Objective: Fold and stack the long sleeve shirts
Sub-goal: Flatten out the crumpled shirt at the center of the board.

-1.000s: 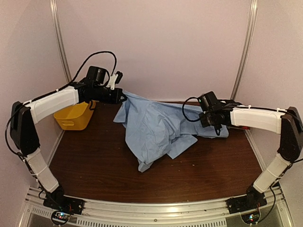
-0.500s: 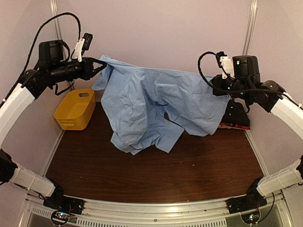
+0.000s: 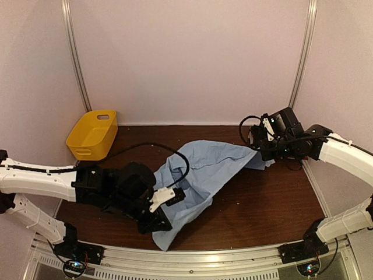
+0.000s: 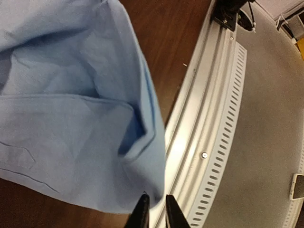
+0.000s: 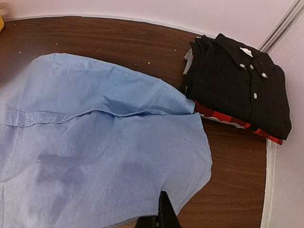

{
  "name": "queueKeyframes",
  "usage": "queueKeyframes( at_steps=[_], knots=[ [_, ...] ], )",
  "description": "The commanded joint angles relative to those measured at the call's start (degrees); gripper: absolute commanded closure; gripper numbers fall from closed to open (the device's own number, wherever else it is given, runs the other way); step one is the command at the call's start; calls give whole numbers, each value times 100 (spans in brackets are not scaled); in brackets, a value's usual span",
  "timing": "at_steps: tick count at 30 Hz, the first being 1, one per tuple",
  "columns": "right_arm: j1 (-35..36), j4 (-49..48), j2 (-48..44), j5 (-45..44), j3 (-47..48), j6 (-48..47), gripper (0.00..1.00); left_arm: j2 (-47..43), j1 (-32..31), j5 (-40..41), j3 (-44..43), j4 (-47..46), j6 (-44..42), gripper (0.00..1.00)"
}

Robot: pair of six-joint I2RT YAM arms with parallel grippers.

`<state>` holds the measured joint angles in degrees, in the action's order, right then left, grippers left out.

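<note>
The light blue shirt [image 3: 204, 175], hung in the air half a second ago, has been laid diagonally across the table [image 3: 262, 204], near the folded black shirt [image 5: 242, 90]. One corner is kept pinched by the right gripper [image 5: 164, 216]. The left gripper [image 4: 156, 211] is seen narrowly parted at the hem, and its hold cannot be told. Folding is judged ready to begin.

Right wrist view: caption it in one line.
Light blue cloth shirt spread on the dark wooden table beside a folded black buttoned shirt stacked on a red-edged one.
</note>
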<state>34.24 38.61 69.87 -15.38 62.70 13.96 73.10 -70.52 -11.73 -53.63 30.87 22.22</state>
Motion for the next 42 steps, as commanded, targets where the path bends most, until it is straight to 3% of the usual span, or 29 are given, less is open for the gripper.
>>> queueKeyframes(
  at_steps=[1,7,11,15,22,26,30,34,42],
  knots=[
    [-80,33,-138,-412,-73,286,100,193,-573,-174,-77,-625,-84,80],
    [-143,73,-197,-466,-144,299,100,398,-551,90,-253,-1042,-912,55],
    [-154,17,-281,-313,-273,309,100,497,-87,344,-326,-1482,-1112,46],
    [-163,-72,-302,-247,-399,327,100,875,395,421,-480,-1990,-1069,41],
    [-212,-118,-209,-122,-299,313,100,2085,417,625,-1014,-2574,-1594,37],
    [-432,-62,-273,-4,-162,299,100,2710,425,1026,-1417,-2444,-1643,34],
    [-667,-80,-344,167,-91,212,100,2829,478,1360,-1276,-2448,-1664,33],
    [-749,-124,-290,258,-141,178,100,2876,732,935,-1051,-2568,-1637,36],
    [-953,-210,-231,229,-180,110,100,3041,821,40,-779,-2061,-1582,64]
  ],
)
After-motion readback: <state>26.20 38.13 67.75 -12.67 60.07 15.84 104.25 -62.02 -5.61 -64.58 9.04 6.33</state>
